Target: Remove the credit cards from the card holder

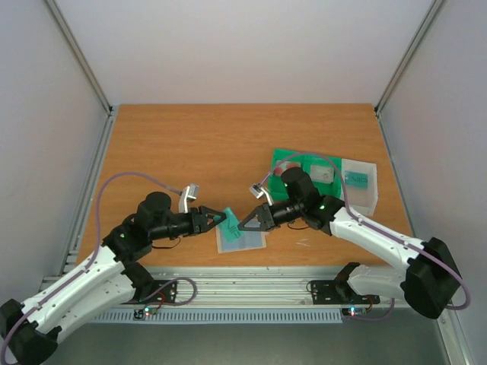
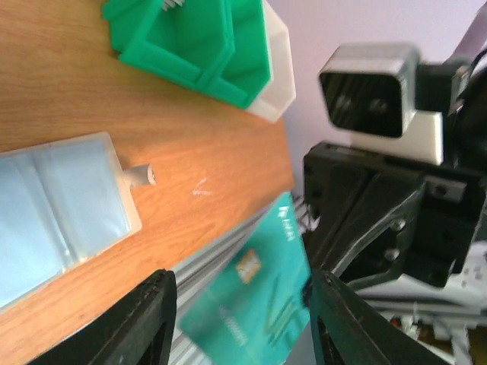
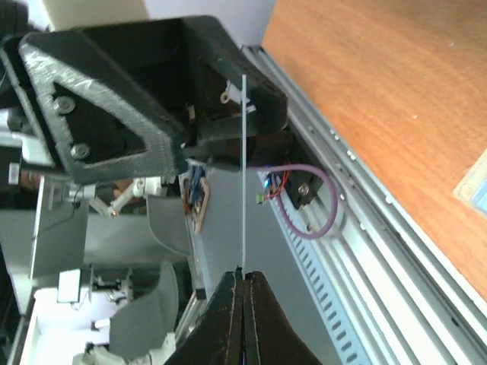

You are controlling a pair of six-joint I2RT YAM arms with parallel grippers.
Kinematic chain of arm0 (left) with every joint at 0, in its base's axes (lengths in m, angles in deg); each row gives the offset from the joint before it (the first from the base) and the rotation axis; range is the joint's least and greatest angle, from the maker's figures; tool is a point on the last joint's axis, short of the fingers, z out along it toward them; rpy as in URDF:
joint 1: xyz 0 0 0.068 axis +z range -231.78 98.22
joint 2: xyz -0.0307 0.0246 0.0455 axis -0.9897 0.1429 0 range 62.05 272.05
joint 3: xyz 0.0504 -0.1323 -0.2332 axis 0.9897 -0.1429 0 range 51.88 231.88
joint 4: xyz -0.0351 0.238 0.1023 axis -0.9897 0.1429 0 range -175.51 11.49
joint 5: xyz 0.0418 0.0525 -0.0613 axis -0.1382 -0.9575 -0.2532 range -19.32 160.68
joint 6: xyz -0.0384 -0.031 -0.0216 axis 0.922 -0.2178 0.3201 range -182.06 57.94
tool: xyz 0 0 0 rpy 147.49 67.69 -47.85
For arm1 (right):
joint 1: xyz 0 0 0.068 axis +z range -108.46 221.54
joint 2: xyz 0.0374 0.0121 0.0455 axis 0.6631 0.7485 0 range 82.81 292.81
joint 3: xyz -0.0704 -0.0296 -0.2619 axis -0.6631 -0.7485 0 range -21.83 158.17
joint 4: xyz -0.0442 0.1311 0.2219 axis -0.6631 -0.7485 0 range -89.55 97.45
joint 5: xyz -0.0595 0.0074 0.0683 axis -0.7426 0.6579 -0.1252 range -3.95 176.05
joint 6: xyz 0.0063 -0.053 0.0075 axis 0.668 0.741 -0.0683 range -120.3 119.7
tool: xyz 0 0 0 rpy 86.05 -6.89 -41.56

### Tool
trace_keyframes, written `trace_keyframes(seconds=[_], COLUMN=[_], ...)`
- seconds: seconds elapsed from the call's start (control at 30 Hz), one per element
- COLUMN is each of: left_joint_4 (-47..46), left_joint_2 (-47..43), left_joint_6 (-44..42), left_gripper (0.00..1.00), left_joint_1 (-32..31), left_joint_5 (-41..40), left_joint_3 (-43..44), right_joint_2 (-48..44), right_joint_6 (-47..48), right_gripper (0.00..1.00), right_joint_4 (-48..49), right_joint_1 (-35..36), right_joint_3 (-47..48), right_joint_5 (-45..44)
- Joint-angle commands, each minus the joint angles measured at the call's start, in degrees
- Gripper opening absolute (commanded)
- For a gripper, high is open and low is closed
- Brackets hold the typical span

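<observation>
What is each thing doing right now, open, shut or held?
right gripper, shut on the teal card by its edge.
left gripper, open, fingers either side of that card.
teal card, held up in the air.
card holder, lying flat on the table.
green tray, sitting on the table.

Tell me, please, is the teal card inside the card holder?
Out: the right gripper pinches the teal card, clear of the card holder on the table.

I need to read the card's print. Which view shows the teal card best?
Left wrist: the teal card faces that camera, with its chip visible, though blurred. Right wrist sees only its thin edge, and top external shows its face, but small.
</observation>
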Motion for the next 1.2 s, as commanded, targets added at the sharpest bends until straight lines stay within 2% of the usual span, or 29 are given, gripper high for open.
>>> trace_keyframes(seconds=[0.0,0.1,0.23,0.33,0.5,0.6,0.73,0.8,0.9,1.0,1.17], left_joint_4=[15.64,20.56,19.11,13.82,1.64,-3.05,-7.76,-8.81,-9.2,-8.94,-10.52], left_joint_2=[0.52,2.65,3.38,2.61,3.27,2.0,2.24,2.37,2.14,1.93,2.17], left_joint_6=[-11.9,-17.19,-18.36,-16.13,-9.3,-6.73,-4.19,-3.38,-2.93,-2.76,-1.82], left_gripper=[0.49,0.46,0.38,0.3,0.08,0.01,0.0,0.0,0.0,0.0,0.01], left_joint_1=[-0.13,-0.15,-0.15,-0.13,-0.09,-0.15,-0.16,-0.15,-0.14,-0.11,-0.06], left_joint_5=[8.37,13.4,19.26,22.92,29.63,29.72,30.68,30.19,28.29,24.95,19.61], left_joint_3=[6.7,9.37,9.59,7.49,1.69,-0.4,-1.5,-1.94,-2.17,-2.09,-1.67], right_joint_2=[-3.8,-3.99,-4.69,-4.96,-4.91,-5.22,-5.33,-5.3,-6.18,-9.21,-13.92], right_joint_6=[14.02,19.78,23.4,23.7,23.45,23.45,22.23,21.02,19.65,14.86,4.47], right_gripper=[0.01,0.01,0.01,0.01,0.01,0.01,0.02,0.08,0.28,0.37,0.47], right_joint_4=[-19.09,-25.32,-29.27,-29.68,-29.7,-29.85,-29.5,-29.48,-30.29,-27.8,-20.32], right_joint_1=[0.41,0.4,0.41,0.51,0.5,0.52,0.55,0.51,0.49,0.53,0.45], right_joint_3=[4.51,6.24,7.83,8.44,8.96,9.52,9.88,9.83,9.83,8.16,3.88], right_joint_5=[4.47,7.49,12.01,13.63,13.6,12.44,8.84,5.74,-0.88,-8.02,-14.35])
